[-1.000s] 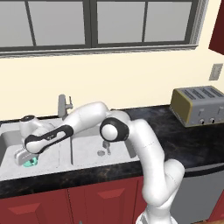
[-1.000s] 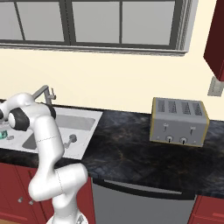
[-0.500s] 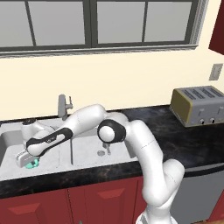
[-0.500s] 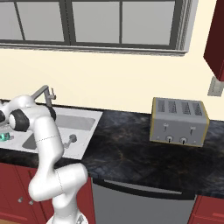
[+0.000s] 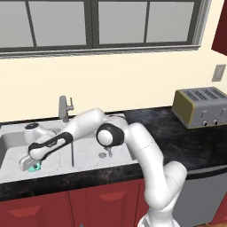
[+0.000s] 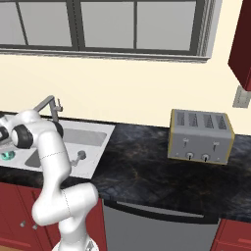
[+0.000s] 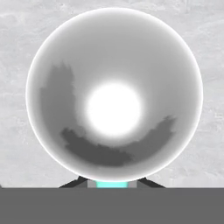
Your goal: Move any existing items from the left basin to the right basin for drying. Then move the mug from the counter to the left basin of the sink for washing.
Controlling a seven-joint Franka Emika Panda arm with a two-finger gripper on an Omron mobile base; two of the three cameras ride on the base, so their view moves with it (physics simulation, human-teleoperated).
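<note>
The mug (image 5: 33, 167) was held low in the left basin (image 5: 12, 141) of the sink (image 5: 88, 155), w/ the gripper (image 5: 26, 162) clamped on its handle. In the hand view the pale inside of the mug filled the lens from above, w/ a strip of teal handle caught between the finger tips (image 7: 74, 183); a handle grip was presumably chosen so the mug could be lowered upright onto the basin floor. The arm was stretched far left over the divider. The small utensil (image 5: 105, 154) was seen in the right basin (image 5: 116, 156), near the drain, so the first part looked done. Release was judged to be what remained. The counter (image 5: 168, 133) carried a toaster (image 5: 199, 106), well apart.
</note>
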